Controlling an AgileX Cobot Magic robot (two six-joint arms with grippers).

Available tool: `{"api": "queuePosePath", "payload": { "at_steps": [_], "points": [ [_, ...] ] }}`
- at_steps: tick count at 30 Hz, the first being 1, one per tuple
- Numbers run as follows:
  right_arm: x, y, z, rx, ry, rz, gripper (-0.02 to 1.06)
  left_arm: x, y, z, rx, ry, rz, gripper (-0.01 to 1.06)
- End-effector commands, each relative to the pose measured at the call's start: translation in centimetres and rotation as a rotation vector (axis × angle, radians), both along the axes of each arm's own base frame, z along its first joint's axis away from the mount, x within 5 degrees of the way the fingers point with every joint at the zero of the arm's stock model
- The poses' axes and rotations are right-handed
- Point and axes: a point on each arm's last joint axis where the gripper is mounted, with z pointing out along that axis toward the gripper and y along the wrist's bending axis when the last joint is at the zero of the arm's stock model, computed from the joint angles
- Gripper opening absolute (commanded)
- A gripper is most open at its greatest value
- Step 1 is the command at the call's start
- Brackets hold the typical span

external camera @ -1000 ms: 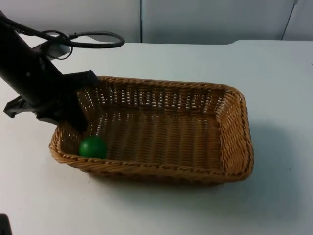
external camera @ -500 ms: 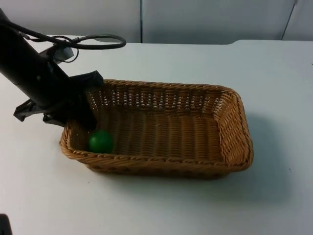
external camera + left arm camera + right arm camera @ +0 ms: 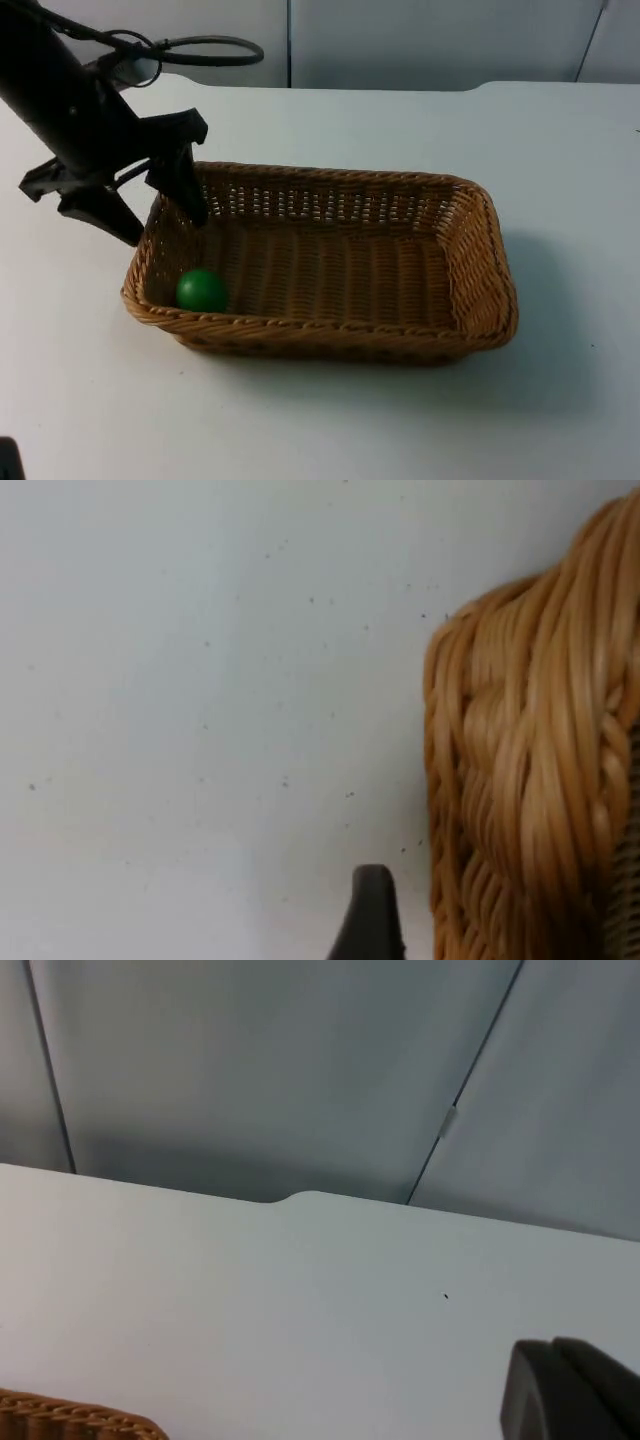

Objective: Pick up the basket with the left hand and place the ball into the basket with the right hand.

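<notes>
Top view: left gripper (image 3: 160, 215) is straddling the rectangular woven wicker basket (image 3: 330, 265) rim, fingers spread; small green ball (image 3: 201, 290) is sitting inside.

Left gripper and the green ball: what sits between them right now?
In the top view, only the basket wall and bare woven floor lie between the open left gripper, straddling the rim, and the green ball.

White table (image 3: 330, 430); wicker basket (image 3: 480, 270) resting on it.
</notes>
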Motion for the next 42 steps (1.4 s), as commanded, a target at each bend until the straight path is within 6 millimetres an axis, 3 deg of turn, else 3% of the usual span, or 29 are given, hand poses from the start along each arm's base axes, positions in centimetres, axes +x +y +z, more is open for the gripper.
{"api": "queuePosePath", "payload": {
  "at_steps": [1,5,9,10,11,15,16,18,19,21,25,26,27,32,33,38,39,42],
  "points": [
    [-0.1,-0.1,0.1,0.014,-0.01,0.001,0.0,0.1,0.2,0.5,0.031,0.012,-0.012,0.66],
    [-0.1,-0.1,0.1,0.014,-0.01,0.001,0.0,0.4,0.4,2.1,0.063,-0.037,-0.03,0.66],
    [-0.1,-0.1,0.1,0.014,-0.01,0.001,0.0,0.7,1.0,7.0,0.122,-0.173,-0.029,0.53],
    [-0.1,-0.1,0.1,0.014,-0.01,0.001,0.0,0.5,1.2,9.0,0.131,-0.228,-0.032,0.49],
    [-0.1,-0.1,0.1,0.014,-0.01,0.001,0.0,0.5,1.2,9.0,0.131,-0.228,-0.032,0.49],
    [-0.1,-0.1,0.1,0.017,-0.009,0.002,0.0,-1.7,1.8,15.9,0.152,-0.397,-0.041,0.24],
    [-0.1,-0.1,0.1,0.017,-0.009,0.002,0.0,-1.7,1.8,15.9,0.152,-0.397,-0.041,0.24],
    [-0.1,-0.1,0.1,0.013,-0.007,0.003,0.0,-4.3,2.3,19.7,0.166,-0.462,-0.058,0.04],
    [-0.1,-0.1,0.1,0.009,-0.007,0.006,0.0,-5.7,2.5,21.2,0.171,-0.507,-0.06,0.0],
    [-0.1,-0.1,0.1,0.005,-0.006,0.008,0.0,-6.7,2.7,22.2,0.175,-0.545,-0.053,0.0],
    [-0.1,-0.1,0.1,-0.012,-0.004,0.019,0.0,-14.8,4.3,25.3,0.182,-0.784,0.018,0.0],
    [-0.1,-0.1,0.1,-0.016,-0.005,0.022,0.0,-17.2,4.8,25.0,0.187,-0.83,0.033,0.0],
    [-0.1,-0.1,0.1,-0.016,-0.005,0.022,0.0,-17.2,4.8,25.0,0.187,-0.83,0.033,0.0],
    [0.0,0.1,0.2,-0.011,-0.025,0.037,0.0,-27.9,7.1,23.7,0.231,-1.019,0.112,0.0],
    [0.0,0.1,0.2,-0.011,-0.025,0.037,0.0,-27.9,7.1,23.7,0.231,-1.019,0.112,0.0],
    [0.0,0.1,0.3,-0.011,-0.027,0.042,0.0,-35.1,9.1,21.7,0.275,-1.115,0.214,0.0],
    [0.0,0.1,0.3,-0.011,-0.027,0.042,0.0,-35.1,9.1,21.7,0.275,-1.115,0.214,0.0],
    [0.0,0.1,0.2,-0.009,-0.027,0.042,0.0,-38.1,9.6,20.7,0.266,-1.131,0.234,0.0]
  ]
}}
